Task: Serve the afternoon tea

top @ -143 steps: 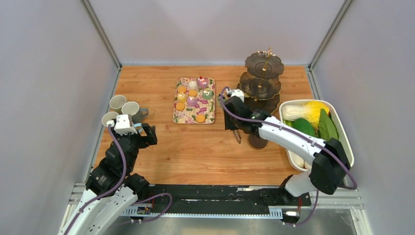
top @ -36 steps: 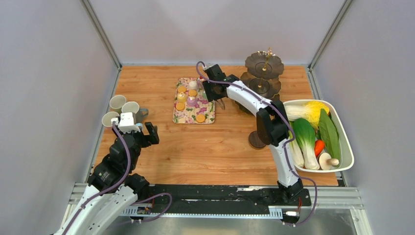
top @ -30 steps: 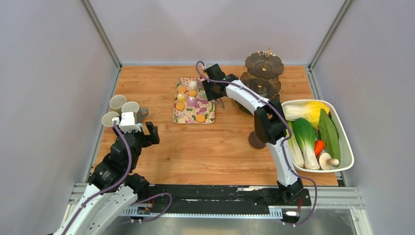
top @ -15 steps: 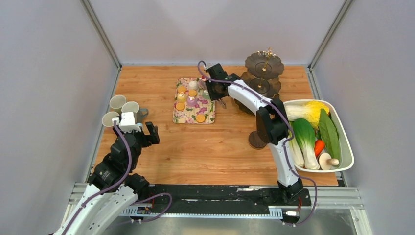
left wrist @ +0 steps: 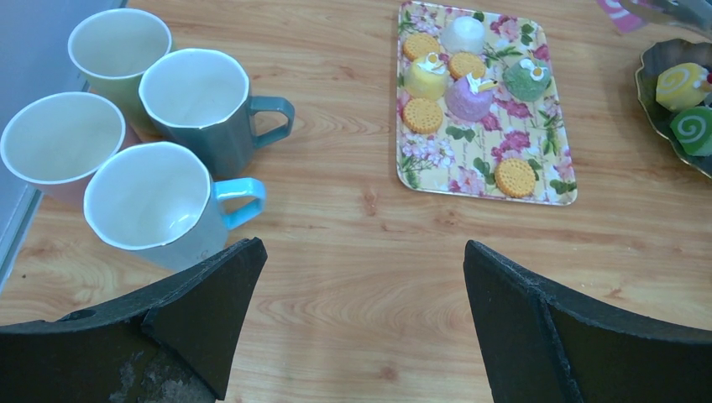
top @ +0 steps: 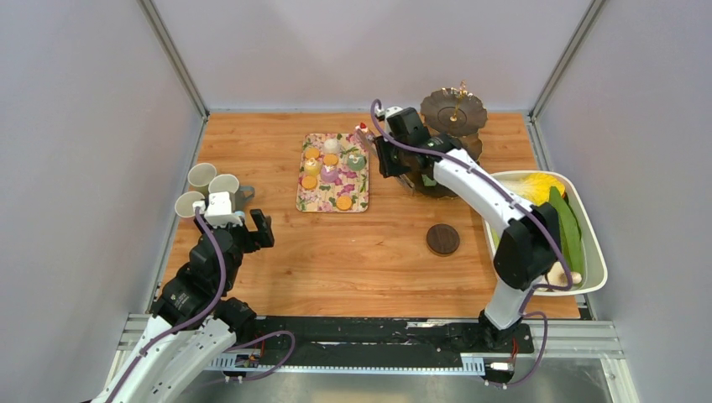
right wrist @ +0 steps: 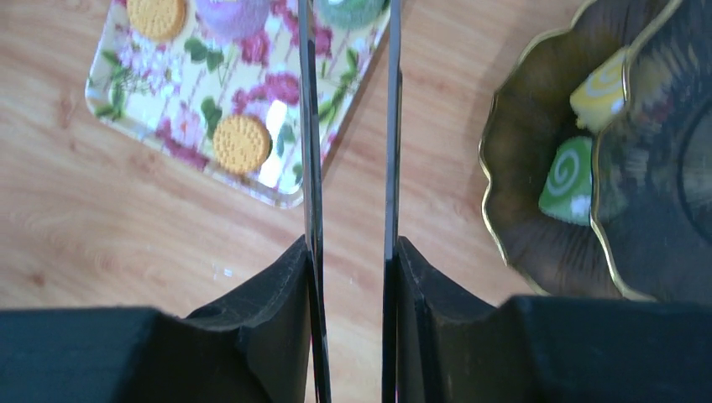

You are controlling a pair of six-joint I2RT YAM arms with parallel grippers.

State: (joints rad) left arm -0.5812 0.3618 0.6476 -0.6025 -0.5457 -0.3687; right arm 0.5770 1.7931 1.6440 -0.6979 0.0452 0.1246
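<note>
Movement of the right claw (right wrist: 351, 243) is the change: from above the floral tray (top: 357, 191) it has swung toward the stand (top: 453, 109), its thin blades (right wrist: 308, 126) nearly together, apparently clamped on a pink cake (top: 362, 128) lifted off the tray. It is likely going to the stand. Wrist view cuts off the blade tips, so the grip is my judgement. Wide apart, the left claw (left wrist: 361, 260) hovers beside the mugs (left wrist: 193, 92).
</note>
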